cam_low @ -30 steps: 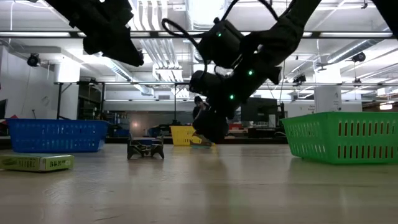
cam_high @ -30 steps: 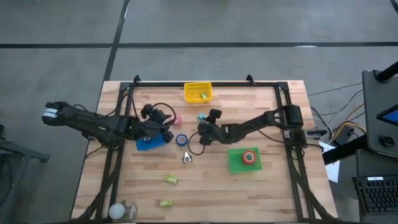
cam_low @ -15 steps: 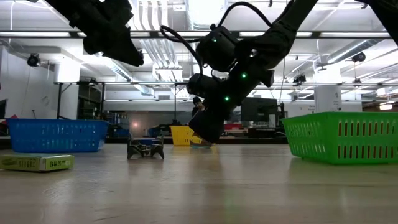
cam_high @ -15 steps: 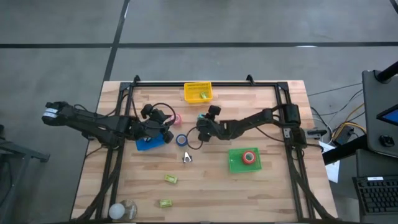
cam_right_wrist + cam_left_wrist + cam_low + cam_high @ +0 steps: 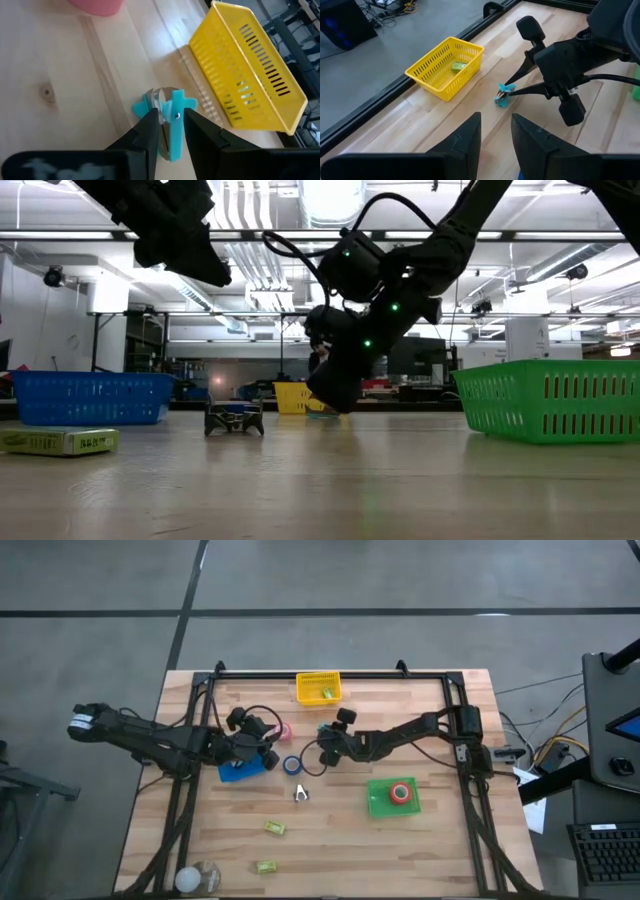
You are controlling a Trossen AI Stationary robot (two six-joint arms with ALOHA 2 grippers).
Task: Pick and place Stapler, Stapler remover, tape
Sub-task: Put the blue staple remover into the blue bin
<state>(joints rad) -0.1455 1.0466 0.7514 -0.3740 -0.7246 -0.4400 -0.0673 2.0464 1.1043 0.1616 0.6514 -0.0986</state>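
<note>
A teal stapler remover [image 5: 175, 107] lies on the table in front of the yellow basket [image 5: 318, 688]. My right gripper [image 5: 327, 734] has come down on it and is closing on it; it also shows in the left wrist view [image 5: 508, 91]. My left gripper [image 5: 266, 747] hangs open and empty above the blue basket [image 5: 238, 770]. A pink tape roll [image 5: 285, 729] and a blue tape roll [image 5: 292, 764] lie flat between the arms. A red tape roll [image 5: 400, 792] lies in the green basket [image 5: 378, 802]. A metal claw-shaped stapler remover [image 5: 300, 793] lies nearer the front. My right gripper is closing on the teal stapler remover's middle [image 5: 173, 125] with its two fingers. The fingers [image 5: 522, 75] slant down from the table's right side. The remover's winged end [image 5: 142, 106] sticks out past the fingertips. I cannot tell whether it rests on the wood.
Two small yellow-green boxes [image 5: 274, 827] [image 5: 265, 866] lie toward the front, and a clear roll [image 5: 201, 878] sits at the front left corner. The yellow basket holds a green item [image 5: 458, 66]. A black frame [image 5: 330, 673] runs round the table.
My right gripper has moved toward the table's far edge, slightly further onto the teal stapler remover. The remover stays where it was.
</note>
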